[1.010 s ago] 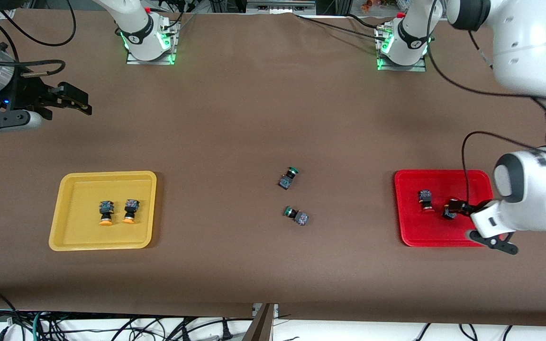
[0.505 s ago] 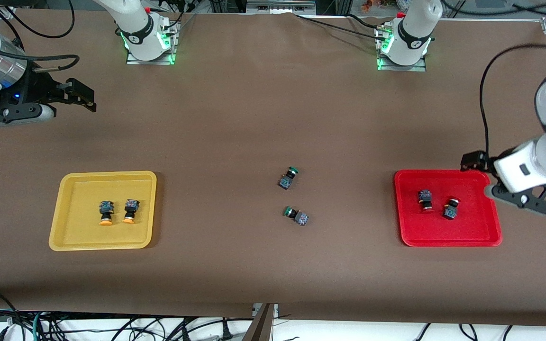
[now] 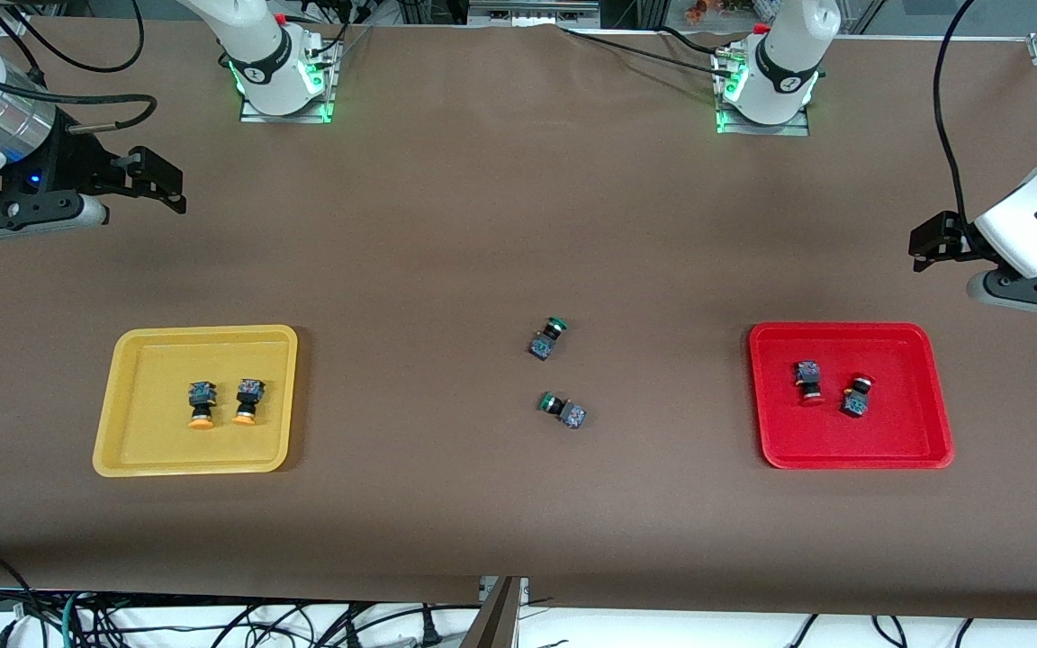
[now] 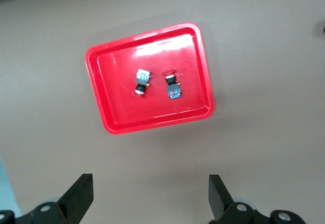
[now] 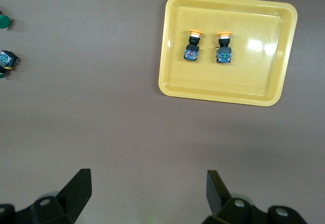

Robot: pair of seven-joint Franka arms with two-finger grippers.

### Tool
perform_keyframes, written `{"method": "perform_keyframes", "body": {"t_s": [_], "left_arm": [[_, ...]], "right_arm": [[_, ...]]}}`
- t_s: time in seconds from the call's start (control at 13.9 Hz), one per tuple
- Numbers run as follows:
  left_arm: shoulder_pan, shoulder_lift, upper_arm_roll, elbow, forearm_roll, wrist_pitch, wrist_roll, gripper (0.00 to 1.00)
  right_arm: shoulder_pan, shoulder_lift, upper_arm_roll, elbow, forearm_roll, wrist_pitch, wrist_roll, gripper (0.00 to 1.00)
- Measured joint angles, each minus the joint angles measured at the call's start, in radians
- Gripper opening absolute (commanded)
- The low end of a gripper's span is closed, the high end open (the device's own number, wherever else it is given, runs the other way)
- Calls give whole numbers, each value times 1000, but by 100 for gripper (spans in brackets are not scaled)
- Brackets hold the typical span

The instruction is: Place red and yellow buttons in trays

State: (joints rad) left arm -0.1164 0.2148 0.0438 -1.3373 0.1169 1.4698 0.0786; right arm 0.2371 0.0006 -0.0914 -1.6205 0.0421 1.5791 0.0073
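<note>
Both sets of jaws are held apart and empty: the left gripper (image 3: 933, 245) is raised over bare table beside the red tray (image 3: 919, 445), and the right gripper (image 3: 158, 184) over bare table beside the yellow tray (image 3: 113, 432). The task is judged complete, since two red buttons (image 3: 809, 381) (image 3: 856, 397) lie in the red tray and two yellow buttons (image 3: 201, 404) (image 3: 248, 400) in the yellow tray, while two green-capped switches (image 3: 548, 339) (image 3: 563, 409) are left mid-table between the trays. Much of each arm is cut off at the front view's edges, and the red caps are hard to make out against the tray.
</note>
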Motion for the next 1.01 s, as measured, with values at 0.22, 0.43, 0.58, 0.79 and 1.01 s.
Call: {"method": "perform_keyframes", "body": {"t_s": [0.22,0.43,0.58,0.79,1.01], "left_arm": [[71,-101,-35,-173,-12,172,-83,100],[122,-202,-31,-337,-45,261,-85,100],[121,-227,-33,-369,-52,266,-89,100],[117,-229,-33,-374,-56,267,-94,100],[112,-229,-32,-374,-56,259,-96,100]], "right_arm": [[0,0,3,0,0,-19,-1,100],[0,0,5,0,0,-21,-1,100],[0,0,5,0,0,-21,-1,100],[0,0,5,0,0,-21,0,100],[0,1,6,0,0,-21,0,100]]}}
